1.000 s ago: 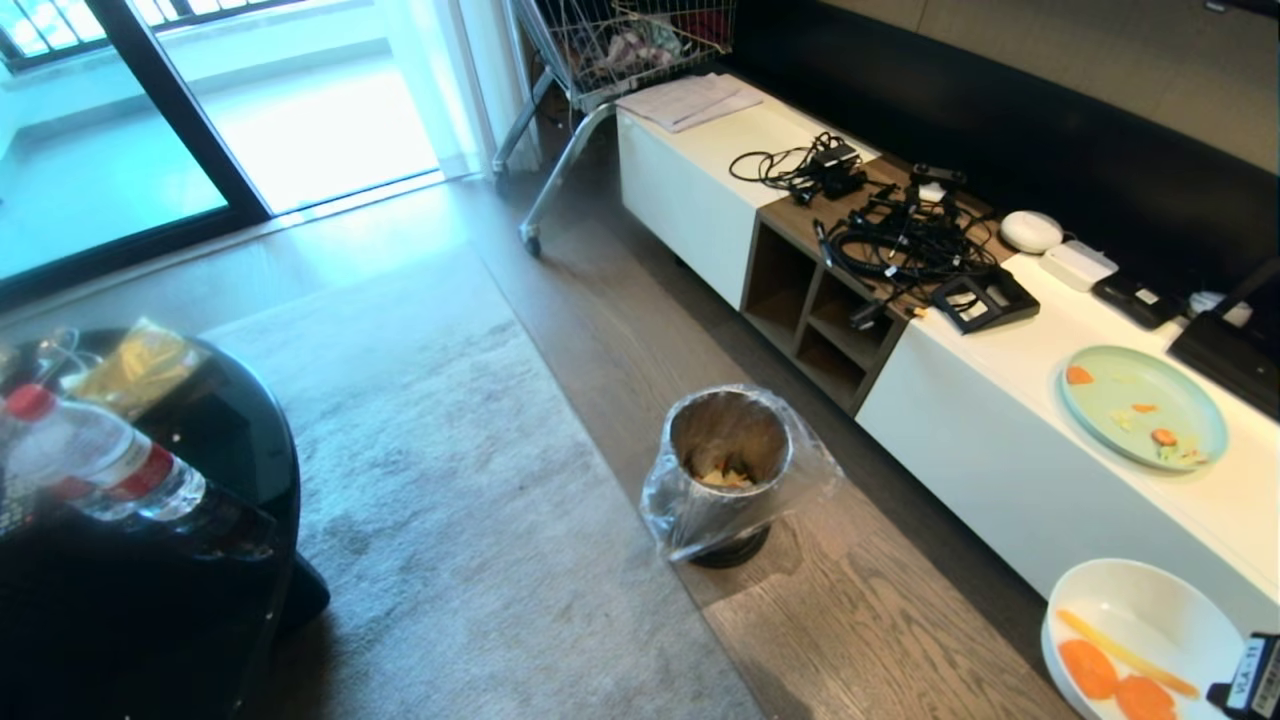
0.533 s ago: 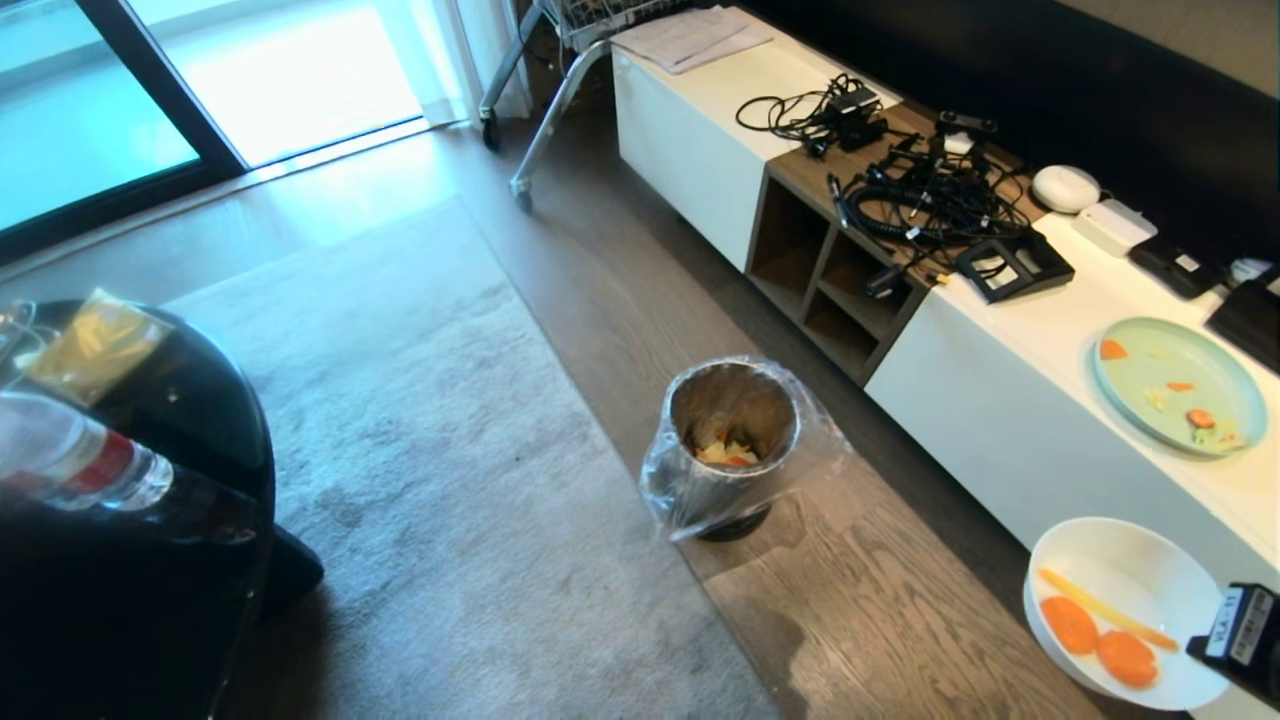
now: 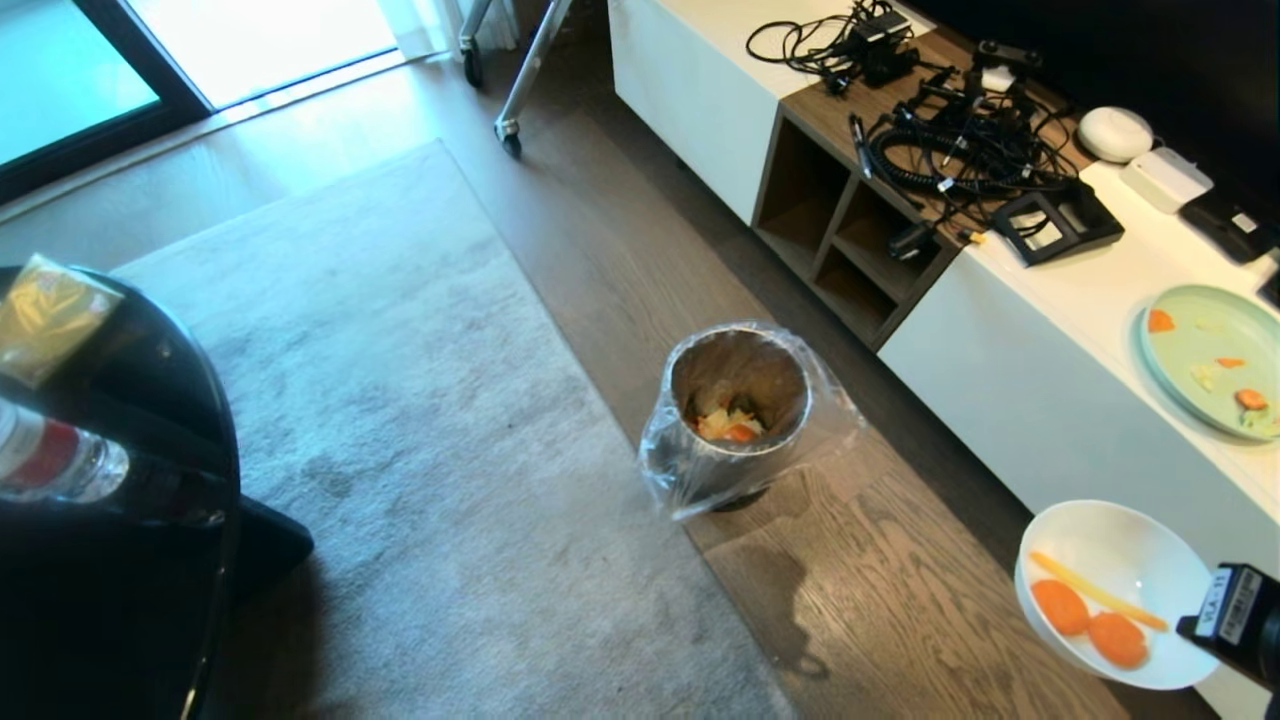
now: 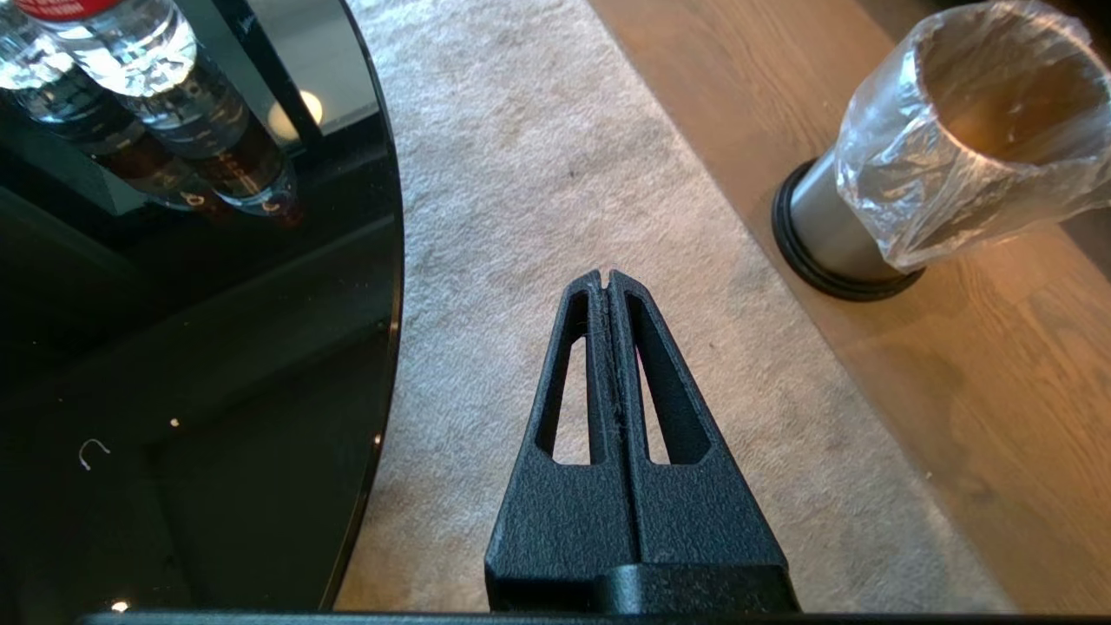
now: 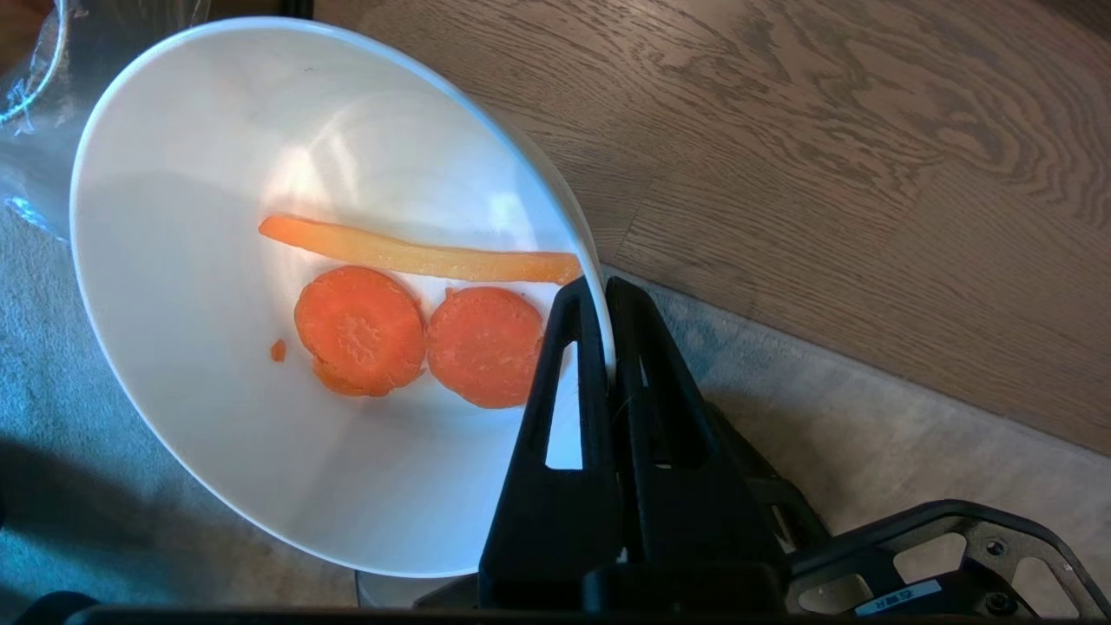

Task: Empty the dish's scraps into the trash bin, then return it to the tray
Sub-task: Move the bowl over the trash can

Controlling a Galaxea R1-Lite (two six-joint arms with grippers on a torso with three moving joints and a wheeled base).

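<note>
My right gripper (image 5: 601,286) is shut on the rim of the white dish (image 5: 200,417), one finger inside and one outside. It holds the dish (image 3: 1110,545) in the air at the lower right of the head view, over the wooden floor. The scraps lie inside: two orange slices (image 5: 359,330) and a thin yellow-orange strip (image 5: 417,254). The metal trash bin (image 3: 738,365), lined with a clear bag, stands on the floor to the left of the dish and holds some scraps. My left gripper (image 4: 606,278) is shut on nothing, over the carpet, with the trash bin (image 4: 816,217) beyond it. The tray is out of view.
A low white cabinet (image 3: 1050,400) runs along the right with a pale teal plate (image 3: 1200,340) and tangled cables (image 3: 950,150) on it. A black glass table (image 3: 120,600) with a water bottle (image 3: 50,460) is at the left. A grey carpet (image 3: 400,400) lies between.
The head view has tipped down, so the whole scene slid up the picture. The dish, still gripped, has come further into view and slightly toward the bin.
</note>
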